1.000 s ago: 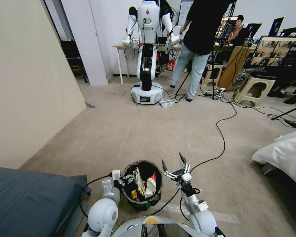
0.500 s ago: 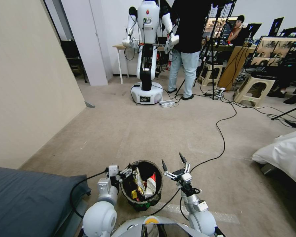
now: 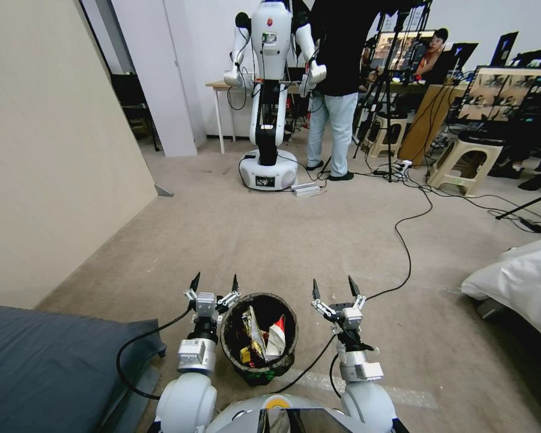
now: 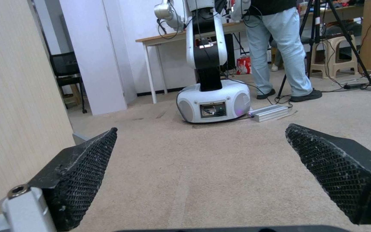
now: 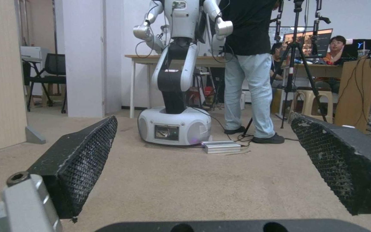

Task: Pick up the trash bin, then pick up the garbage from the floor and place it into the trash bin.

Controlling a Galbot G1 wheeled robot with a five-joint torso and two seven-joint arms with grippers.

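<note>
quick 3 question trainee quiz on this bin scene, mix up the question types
1. True or false: the left end effector is clamped on the trash bin.
2. Multiple choice: where does the trash bin stand? A) between the two end effectors B) beside the other white robot C) on the white bedding
3. Fill in: the garbage lies ____ the trash bin.

Key
1. False: its fingers are spread, with nothing between them.
2. A: the right end effector, also open, is on the bin's other side.
3. inside
</note>
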